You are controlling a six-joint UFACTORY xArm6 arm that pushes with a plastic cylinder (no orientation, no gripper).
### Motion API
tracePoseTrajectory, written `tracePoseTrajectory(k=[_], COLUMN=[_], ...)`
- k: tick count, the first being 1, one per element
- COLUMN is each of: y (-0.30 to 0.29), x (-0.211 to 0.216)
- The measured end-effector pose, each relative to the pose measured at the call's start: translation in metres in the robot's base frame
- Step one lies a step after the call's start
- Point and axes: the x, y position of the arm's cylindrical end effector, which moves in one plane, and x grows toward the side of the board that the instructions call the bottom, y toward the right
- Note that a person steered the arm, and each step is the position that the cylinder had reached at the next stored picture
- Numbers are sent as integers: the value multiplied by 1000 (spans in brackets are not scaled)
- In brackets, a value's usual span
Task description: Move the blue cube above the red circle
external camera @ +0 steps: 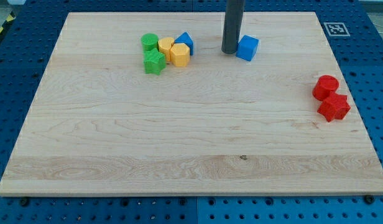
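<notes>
The blue cube [247,48] lies near the view's top, right of centre. My tip [229,51] stands just left of it, touching or nearly touching its left side. The red circle [325,86], a short cylinder, sits at the view's right edge of the board, well right of and below the cube. A red star-shaped block [334,107] lies right under the red circle, touching it.
A cluster lies at the view's top left of centre: a green cylinder [149,42], a green star block [155,61], a yellow heart block, a yellow hexagon [179,55] and a blue triangle block [184,42]. The wooden board [179,137] lies on a blue pegboard.
</notes>
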Motion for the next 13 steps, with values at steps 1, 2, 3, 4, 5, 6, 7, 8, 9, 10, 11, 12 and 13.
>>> tracePoseTrajectory(k=[1,2,3,4,5,6,7,8,9,10,11,12,13], y=[-6,2,30,35,35,39,39,35,12,28,39,54,71], x=[-20,-41,-30,-26,-23,-9,-6,0,5,23,28,25,26])
